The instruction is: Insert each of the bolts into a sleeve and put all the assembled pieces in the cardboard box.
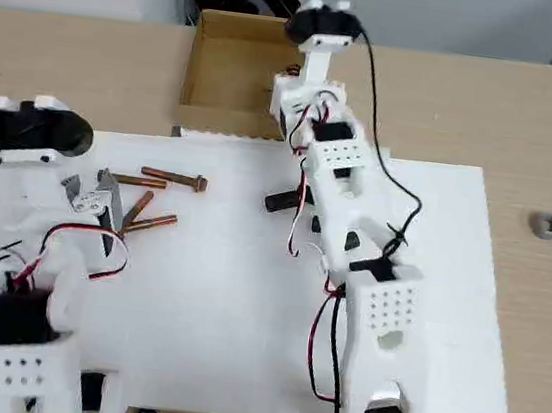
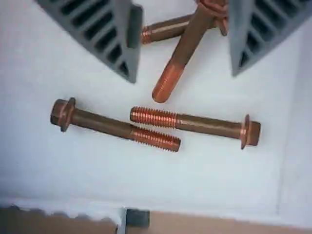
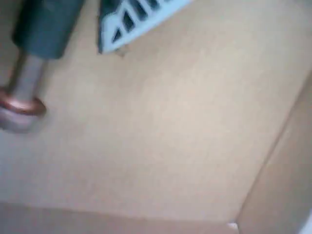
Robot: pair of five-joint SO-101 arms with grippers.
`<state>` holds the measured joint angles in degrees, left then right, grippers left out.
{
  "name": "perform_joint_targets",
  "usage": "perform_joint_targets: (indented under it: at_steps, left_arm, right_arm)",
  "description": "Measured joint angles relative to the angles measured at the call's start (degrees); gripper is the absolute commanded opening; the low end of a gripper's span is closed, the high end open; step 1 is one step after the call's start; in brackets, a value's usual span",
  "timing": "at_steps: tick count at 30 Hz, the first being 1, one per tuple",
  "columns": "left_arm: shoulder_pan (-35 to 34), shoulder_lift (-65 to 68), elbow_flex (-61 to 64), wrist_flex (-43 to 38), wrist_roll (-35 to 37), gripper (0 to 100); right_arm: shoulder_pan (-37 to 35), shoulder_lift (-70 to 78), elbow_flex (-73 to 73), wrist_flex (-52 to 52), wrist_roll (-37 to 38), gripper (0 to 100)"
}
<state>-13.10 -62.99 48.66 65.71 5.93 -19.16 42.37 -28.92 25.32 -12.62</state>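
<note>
The left gripper (image 2: 183, 70) hovers over white paper (image 2: 73, 180), fingers (image 2: 102, 34) spread wide. Two crossed bolts (image 2: 187, 44) lie between them. Just beyond the tips a pair of bolts (image 2: 195, 123) lies side by side, heads pointing opposite ways. The right gripper (image 1: 295, 93) is over the cardboard box (image 1: 222, 69). Close beside it is a dark sleeve (image 3: 44, 22) with a copper bolt head (image 3: 19, 105) protruding. That gripper clamps it.

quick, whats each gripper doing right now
left gripper: open, over the loose bolts
right gripper: holding a sleeved bolt above the cardboard box
</note>
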Motion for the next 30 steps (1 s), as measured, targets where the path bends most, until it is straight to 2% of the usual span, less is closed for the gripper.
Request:
perform_joint_targets:
  at_steps: [3, 8, 21, 25, 30]
  left_arm:
    - [0.0, 6.4, -2.2, 0.0, 0.8, 12]
    - [0.1, 22.6, -13.7, 2.9, 1.9, 12]
    - [3.6, 72.0, -54.5, 29.8, -8.1, 12]
    - [3.6, 83.0, -60.7, 32.4, -9.7, 8]
    - [3.6, 87.0, -62.5, 32.8, -11.2, 7]
  right_arm:
    - [0.0, -5.5, 0.0, 6.9, -0.4, 19.0]
    - [0.0, -14.5, 0.0, 20.2, -0.4, 19.0]
    - [4.3, -32.7, 0.0, 51.3, -0.4, 19.0]
    - [5.0, -36.7, 0.0, 60.0, -0.4, 19.0]
    - [4.8, -41.1, -0.1, 67.3, -0.4, 19.0]
